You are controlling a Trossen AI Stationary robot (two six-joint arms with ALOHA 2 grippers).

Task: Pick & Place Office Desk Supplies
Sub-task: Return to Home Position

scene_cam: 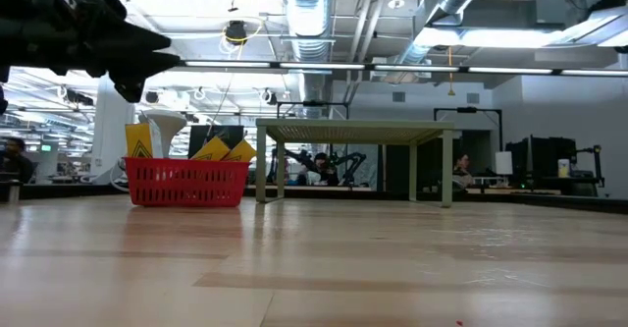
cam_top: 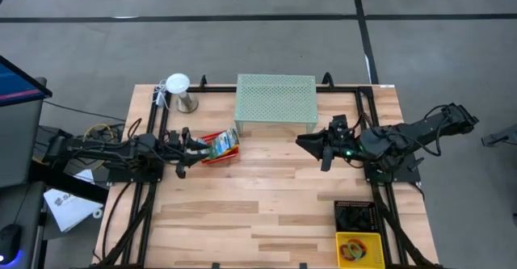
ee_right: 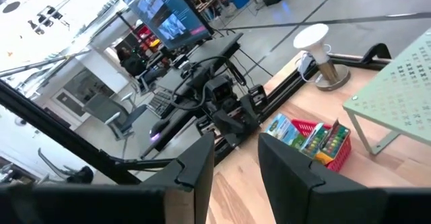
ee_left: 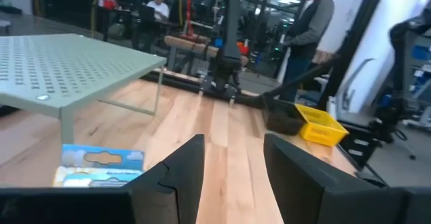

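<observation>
Fingers (ee_left: 182,173) spread and empty on left gripper (cam_top: 187,150) and right gripper (cam_top: 313,149) alike, so I'd just pull both arms back slow, left one clear of the crayon boxes (cam_top: 223,145) in the red tray (cam_top: 207,159) beside it; loops (cam_top: 359,249) already sit in the yellow tray (cam_top: 340,257).

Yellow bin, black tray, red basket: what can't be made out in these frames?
- Yellow bin: high view, coloured loops too small and tangled to count.
- Black tray: high view, dark on dark, contents unreadable.
- Red basket: low view, its wall hides the boxes' lower halves.
- Left wrist view: the left hand cuts off a box at its lower edge.
</observation>
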